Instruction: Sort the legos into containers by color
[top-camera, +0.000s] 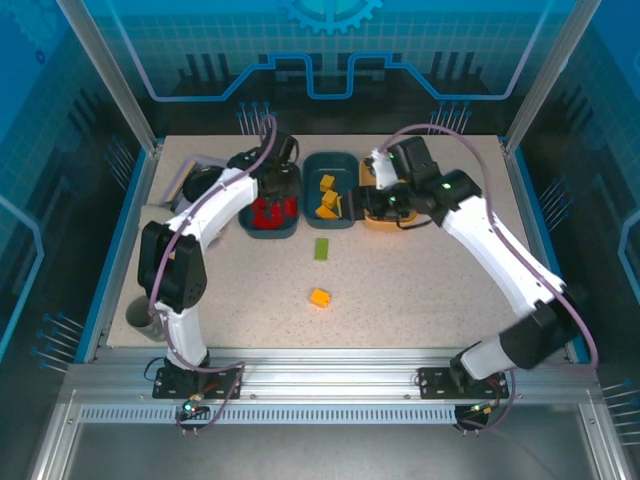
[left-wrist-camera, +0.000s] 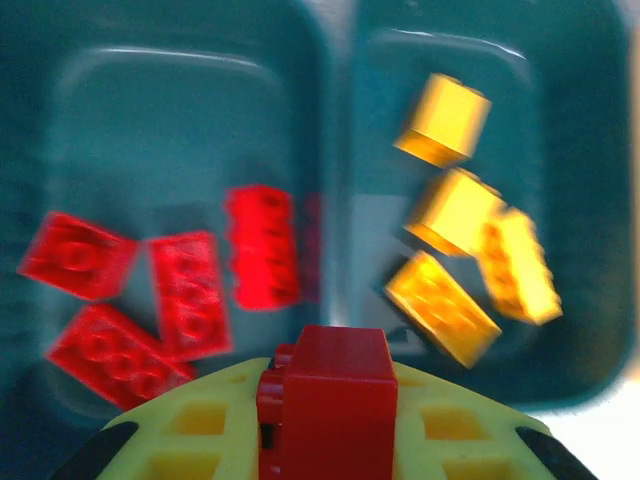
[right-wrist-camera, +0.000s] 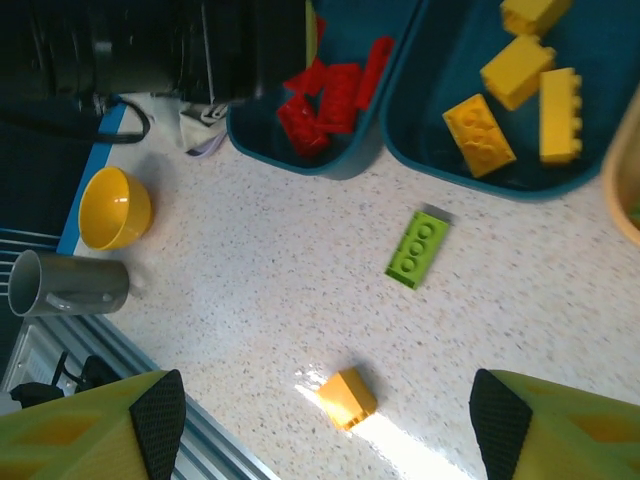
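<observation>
as the red brick (left-wrist-camera: 335, 380) is pinched by the left gripper (left-wrist-camera: 325, 440) just left of the middle tub (left-wrist-camera: 590, 200), near its rim, it could be spilled among the yellow bricks (left-wrist-camera: 455, 210) if released off-centre. the right gripper (right-wrist-camera: 320, 435) is held spread, right of that tub.

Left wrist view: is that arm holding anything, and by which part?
A red brick, pinched by its near end between the jaws.

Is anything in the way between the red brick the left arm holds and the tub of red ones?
Nothing visible: the red brick in the jaws of the left gripper hangs over the teal tub, with open air between.
</observation>
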